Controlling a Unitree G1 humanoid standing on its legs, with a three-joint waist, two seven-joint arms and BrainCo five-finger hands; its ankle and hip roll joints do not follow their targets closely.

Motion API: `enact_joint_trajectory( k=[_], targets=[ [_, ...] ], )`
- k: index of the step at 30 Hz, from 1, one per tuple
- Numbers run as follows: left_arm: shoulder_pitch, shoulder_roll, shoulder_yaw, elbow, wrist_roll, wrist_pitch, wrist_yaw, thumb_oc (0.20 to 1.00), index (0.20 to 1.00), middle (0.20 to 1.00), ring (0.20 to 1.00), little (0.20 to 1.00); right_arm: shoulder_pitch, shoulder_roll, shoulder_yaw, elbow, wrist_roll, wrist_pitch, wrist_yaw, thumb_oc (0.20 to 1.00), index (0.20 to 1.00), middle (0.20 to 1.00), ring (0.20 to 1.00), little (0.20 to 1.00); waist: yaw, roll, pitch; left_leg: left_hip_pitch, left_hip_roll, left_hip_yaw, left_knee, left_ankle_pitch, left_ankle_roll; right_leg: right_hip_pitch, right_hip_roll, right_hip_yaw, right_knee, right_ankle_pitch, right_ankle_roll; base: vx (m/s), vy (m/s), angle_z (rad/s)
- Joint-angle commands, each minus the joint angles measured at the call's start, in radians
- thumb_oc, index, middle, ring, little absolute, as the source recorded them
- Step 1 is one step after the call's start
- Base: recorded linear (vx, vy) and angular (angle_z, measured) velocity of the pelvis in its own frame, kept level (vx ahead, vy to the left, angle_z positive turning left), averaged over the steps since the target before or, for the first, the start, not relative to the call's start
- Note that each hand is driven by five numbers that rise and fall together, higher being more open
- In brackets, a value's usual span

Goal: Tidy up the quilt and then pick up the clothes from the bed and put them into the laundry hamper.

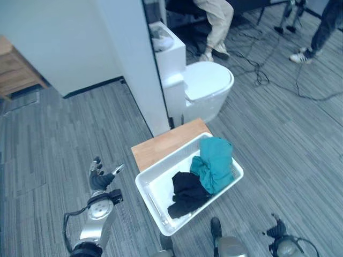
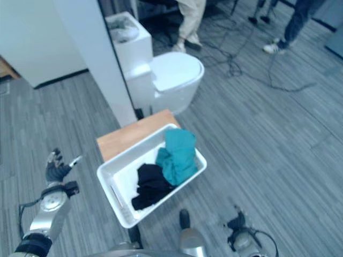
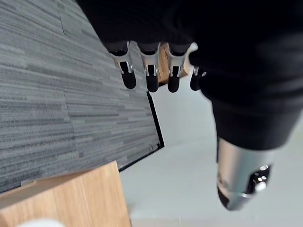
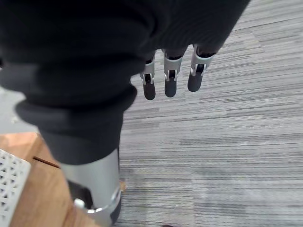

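Note:
A white laundry hamper (image 1: pixel 155 199) stands on a small wooden table (image 1: pixel 161 144) on the grey floor. Inside lie a teal garment (image 1: pixel 215 163) and a black garment (image 1: pixel 187 193). My left hand (image 1: pixel 100 179) hovers over the floor to the hamper's left, fingers (image 3: pixel 151 75) straight and spread, holding nothing. My right hand (image 1: pixel 277 230) hangs low at the hamper's right, near the bottom edge; its fingers (image 4: pixel 170 78) are straight over bare floor and hold nothing.
A white toilet (image 1: pixel 201 85) stands behind the hamper beside a white partition wall (image 1: pixel 134 59). Wooden furniture (image 1: pixel 16 69) is at far left. People's legs and shoes (image 1: pixel 217 27) and loose floor cables (image 1: pixel 257 69) are beyond the toilet.

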Motion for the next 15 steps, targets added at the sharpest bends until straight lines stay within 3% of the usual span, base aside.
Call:
enact_joint_trajectory(
  k=[1, 5, 6, 8, 10, 15],
  targets=[
    [-0.010, -0.019, 0.037, 0.052, -0.084, -0.033, -0.016, 1.000, 1.000, 1.000, 1.000, 1.000, -0.075, 0.028, 0.016, 0.090, -0.027, 0.036, -0.002, 1.000, 1.000, 1.000, 1.000, 1.000, 0.025, -0.025, -0.028, 0.072, 0.031, -0.004, 0.002, -0.042, -0.063, 0.023, -0.041, -0.002, 0.015, -0.074, 0.077, 0.05, 0.004, 0.16],
    [0.051, -0.076, 0.014, 0.201, -0.082, 0.014, -0.054, 1.000, 1.000, 1.000, 1.000, 1.000, -0.100, 0.050, 0.013, 0.151, -0.014, 0.052, 0.014, 1.000, 1.000, 1.000, 1.000, 1.000, 0.036, -0.023, -0.039, 0.080, 0.027, -0.017, 0.002, -0.043, -0.059, 0.041, -0.045, -0.009, 0.014, -0.078, 0.077, 0.03, 0.013, 0.11],
    [0.059, -0.125, -0.013, 0.378, -0.042, 0.044, -0.067, 1.000, 1.000, 1.000, 1.000, 1.000, -0.117, 0.061, 0.025, 0.168, -0.011, 0.054, 0.024, 1.000, 1.000, 1.000, 1.000, 1.000, 0.039, -0.023, -0.045, 0.082, 0.025, -0.022, 0.002, -0.044, -0.056, 0.047, -0.048, -0.010, 0.014, -0.080, 0.077, 0.02, 0.025, 0.06],
    [0.059, -0.152, -0.024, 0.472, -0.026, 0.050, -0.075, 1.000, 1.000, 1.000, 1.000, 1.000, -0.124, 0.067, 0.030, 0.178, -0.009, 0.050, 0.028, 1.000, 1.000, 1.000, 1.000, 1.000, 0.040, -0.023, -0.045, 0.085, 0.023, -0.024, 0.002, -0.046, -0.055, 0.051, -0.049, -0.012, 0.013, -0.082, 0.077, 0.01, 0.012, 0.02],
    [0.071, -0.220, -0.045, 0.693, 0.042, 0.083, -0.095, 1.000, 1.000, 1.000, 1.000, 1.000, -0.130, 0.088, 0.046, 0.181, 0.000, 0.040, 0.033, 1.000, 1.000, 1.000, 1.000, 1.000, 0.048, -0.030, -0.050, 0.087, 0.019, -0.029, 0.002, -0.050, -0.052, 0.055, -0.051, -0.015, 0.014, -0.085, 0.078, 0.00, 0.000, 0.00],
    [0.088, -0.252, -0.081, 0.852, 0.173, 0.135, -0.125, 1.000, 1.000, 1.000, 1.000, 1.000, -0.135, 0.110, 0.060, 0.207, 0.007, 0.038, 0.037, 1.000, 1.000, 1.000, 1.000, 1.000, 0.056, -0.035, -0.053, 0.089, 0.017, -0.034, 0.002, -0.055, -0.049, 0.061, -0.052, -0.018, 0.015, -0.090, 0.078, 0.00, 0.007, 0.09]
  ],
)
